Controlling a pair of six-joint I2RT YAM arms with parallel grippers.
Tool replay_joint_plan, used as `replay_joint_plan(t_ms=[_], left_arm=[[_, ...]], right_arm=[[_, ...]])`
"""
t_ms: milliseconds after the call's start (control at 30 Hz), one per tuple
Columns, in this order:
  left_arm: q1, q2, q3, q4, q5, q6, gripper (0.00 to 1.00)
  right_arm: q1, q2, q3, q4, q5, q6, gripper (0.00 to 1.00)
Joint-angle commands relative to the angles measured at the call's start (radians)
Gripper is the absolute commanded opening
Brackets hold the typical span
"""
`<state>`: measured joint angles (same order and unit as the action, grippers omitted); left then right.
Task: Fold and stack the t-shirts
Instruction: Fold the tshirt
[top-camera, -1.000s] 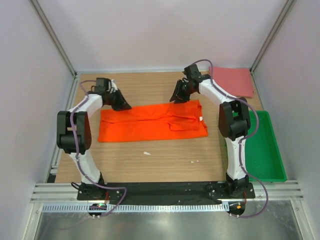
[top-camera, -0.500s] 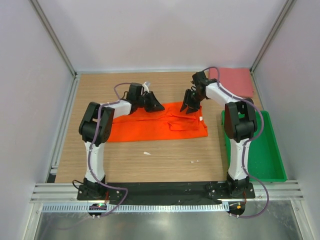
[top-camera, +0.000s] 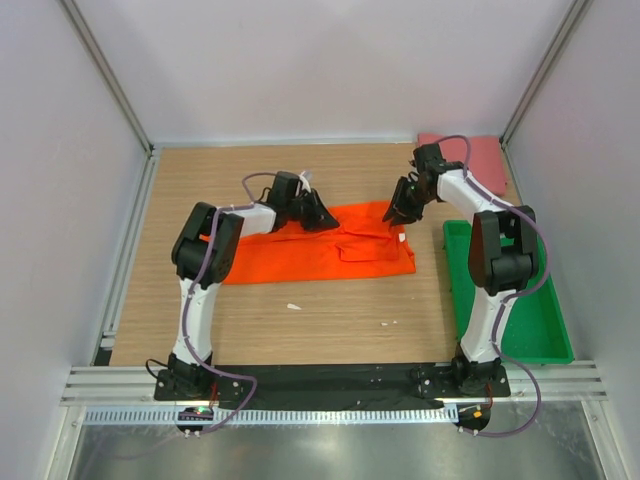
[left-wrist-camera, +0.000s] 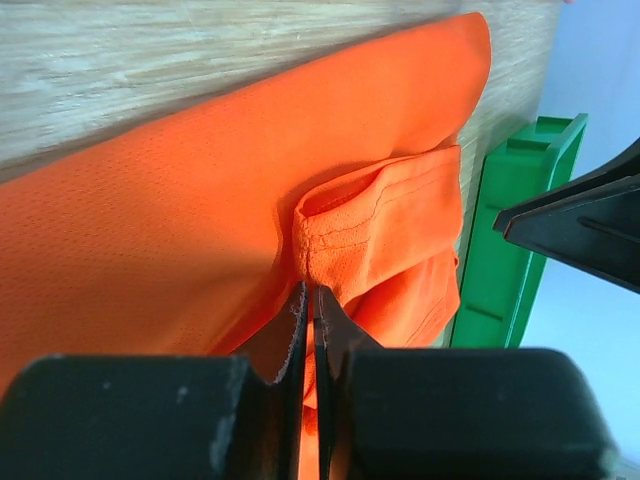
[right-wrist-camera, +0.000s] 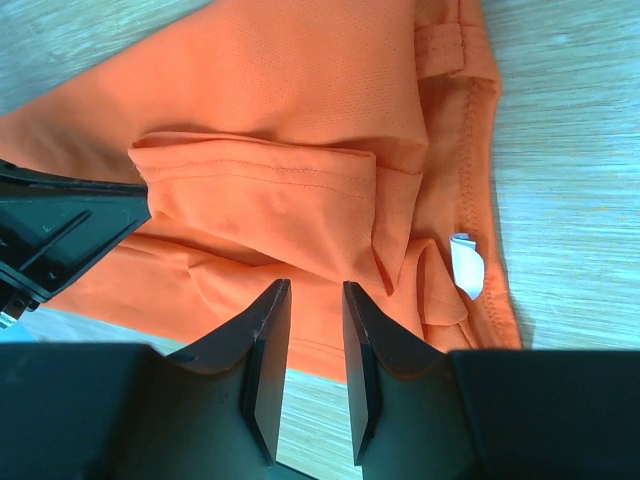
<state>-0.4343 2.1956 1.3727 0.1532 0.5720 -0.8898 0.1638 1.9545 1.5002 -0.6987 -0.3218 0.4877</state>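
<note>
Lying as a long folded band mid-frame, the orange t-shirt (top-camera: 300, 255) fills the table's centre; the pink-red t-shirt (top-camera: 485, 160), upper right, is partly hidden by the right arm (top-camera: 470, 195). The left gripper (top-camera: 323, 216) is clenched at the orange t-shirt's upper edge, and whether it pinches cloth cannot be told. The right gripper (top-camera: 396, 217) stands slightly parted over its right end. Wooden table (top-camera: 330, 310), green tray (top-camera: 545, 335) right, pale walls (top-camera: 320, 70)

We see one shirt (top-camera: 300, 255) lying flat in the middle of the table (top-camera: 300, 330). Our left hand (top-camera: 328, 221) is over its back edge. Our right hand (top-camera: 396, 217) is over its back right corner. The other shirt (top-camera: 482, 160) lies in the table's back right corner. A tray (top-camera: 548, 325) sits on the right, in front of that shirt.
</note>
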Motion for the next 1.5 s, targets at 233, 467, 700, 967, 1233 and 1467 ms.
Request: replay_joint_plan(t_ms=[233,467,700,967,1233,1467], left_arm=[[-0.027,-0.014,-0.017,-0.085,0.000,0.003,0.01],[-0.027,-0.039,-0.037,-0.193,-0.023,0.066,0.03],[-0.024,-0.065,0.103,-0.360,-0.027,0.150,0.22],[0.063,-0.148,0.224,-0.552,-0.012,0.222,0.27],[0.264,-0.258,0.160,-0.831,-0.151,0.517,0.31],[0.394,-0.352,0.014,-0.850,-0.299,0.543,0.31]], right_arm=[[-0.017,-0.043,-0.018,0.045,-0.045,-0.017,0.33],[-0.021,-0.060,-0.073,0.079,-0.069,0.008,0.33],[-0.023,-0.114,-0.123,0.074,-0.034,0.023,0.37],[-0.015,-0.186,-0.159,-0.017,0.150,0.201,0.43],[0.086,-0.256,-0.192,0.011,0.272,0.440,0.61],[0.201,-0.172,-0.074,-0.096,0.394,0.569,0.77]])
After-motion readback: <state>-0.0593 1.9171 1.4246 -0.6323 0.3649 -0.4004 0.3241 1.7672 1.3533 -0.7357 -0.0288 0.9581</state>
